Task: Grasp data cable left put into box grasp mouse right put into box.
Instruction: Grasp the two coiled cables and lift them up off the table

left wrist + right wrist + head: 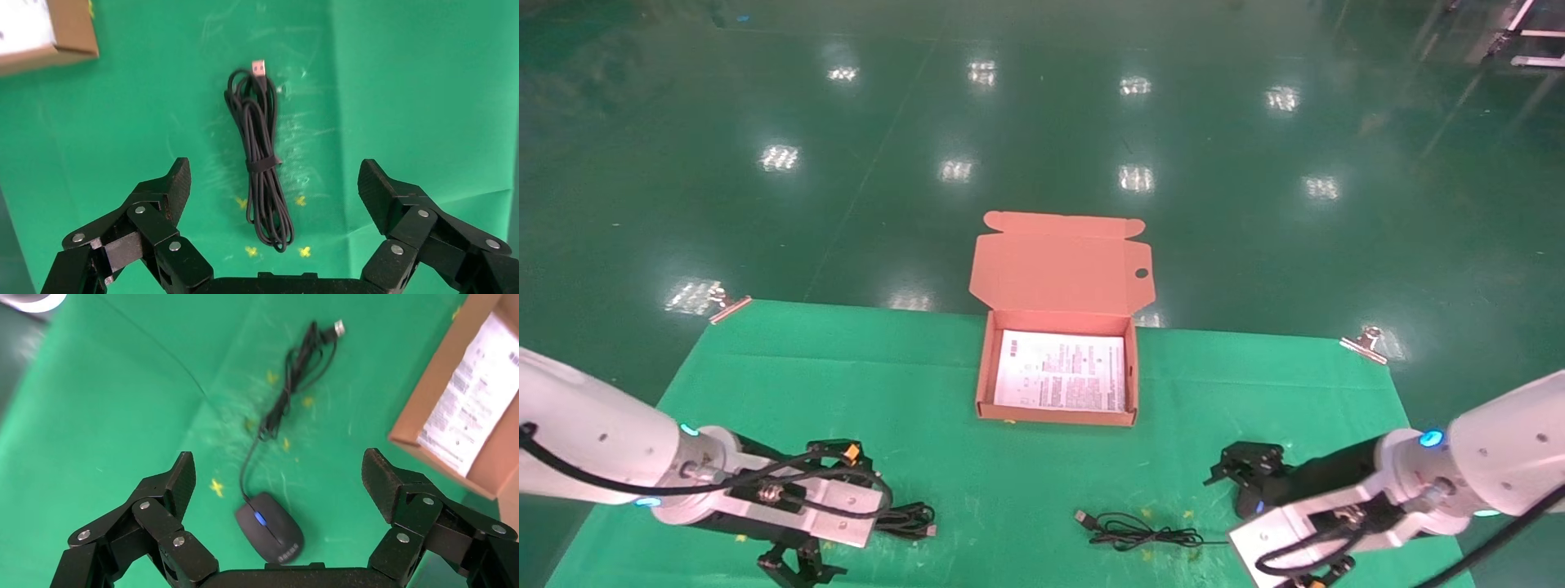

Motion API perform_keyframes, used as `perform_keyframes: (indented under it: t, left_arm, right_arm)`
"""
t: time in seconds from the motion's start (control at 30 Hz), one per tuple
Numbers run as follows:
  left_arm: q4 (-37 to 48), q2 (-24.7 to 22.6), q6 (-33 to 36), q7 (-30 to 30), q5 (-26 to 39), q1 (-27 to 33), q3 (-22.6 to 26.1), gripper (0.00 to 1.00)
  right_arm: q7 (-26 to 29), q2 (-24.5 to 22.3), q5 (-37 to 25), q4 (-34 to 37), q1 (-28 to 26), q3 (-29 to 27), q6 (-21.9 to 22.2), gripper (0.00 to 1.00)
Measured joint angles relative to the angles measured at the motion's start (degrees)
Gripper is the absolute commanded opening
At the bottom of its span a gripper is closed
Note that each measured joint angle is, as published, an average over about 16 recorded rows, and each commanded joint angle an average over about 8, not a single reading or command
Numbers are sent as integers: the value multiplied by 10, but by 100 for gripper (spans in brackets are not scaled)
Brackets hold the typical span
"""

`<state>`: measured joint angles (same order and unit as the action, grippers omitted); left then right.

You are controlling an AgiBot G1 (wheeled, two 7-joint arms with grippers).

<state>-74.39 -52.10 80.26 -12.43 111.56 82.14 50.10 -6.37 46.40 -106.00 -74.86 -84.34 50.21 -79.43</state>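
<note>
The box (986,367) stands open at the mat's far middle, its lid flap (1058,261) raised. The data cable (260,165), a tied black bundle with its USB plug at the end away from the gripper, lies on the mat; in the head view it (910,517) shows partly beside the left wrist. My left gripper (275,170) (817,506) is open, above the cable's near end, not touching it. The mouse (269,527) shows a blue wheel light. Its cord (294,380) (1132,531) trails towards the middle of the mat. My right gripper (275,462) (1283,518) is open, above the mouse.
A printed sheet (1061,370) lies in the box. The box's corner (471,404) is near the right gripper's far side. Metal clips (730,308) (1365,343) hold the green mat (846,384) at its far corners. Small yellow marks surround both items.
</note>
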Motion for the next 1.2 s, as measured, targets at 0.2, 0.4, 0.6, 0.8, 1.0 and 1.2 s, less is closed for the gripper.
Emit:
perform_keyframes:
  t: [0.2,0.4,0.6,0.8,1.0,1.2]
  left_arm:
    - [28,-18,-21,-19,35,-10,10,100]
    - [73,-35,-44,-30,50,-19,13,100]
    - [135,-53,-70,-37,50,-23,8,100]
    - [209,-73,-99,-38,41,-22,-2,100]
    - [286,-94,-121,-29,28,-16,-11,100]
    - [352,-110,-136,-6,16,-10,-17,100]
  right_arm:
    - [16,18,-41,16,19,10,39,100]
    - [27,35,-64,42,37,15,72,100]
    - [36,53,-68,78,53,15,100,100]
    - [42,76,-58,124,62,10,123,100]
    - [39,102,-48,174,65,6,143,100]
    - [24,127,-47,216,66,8,158,100]
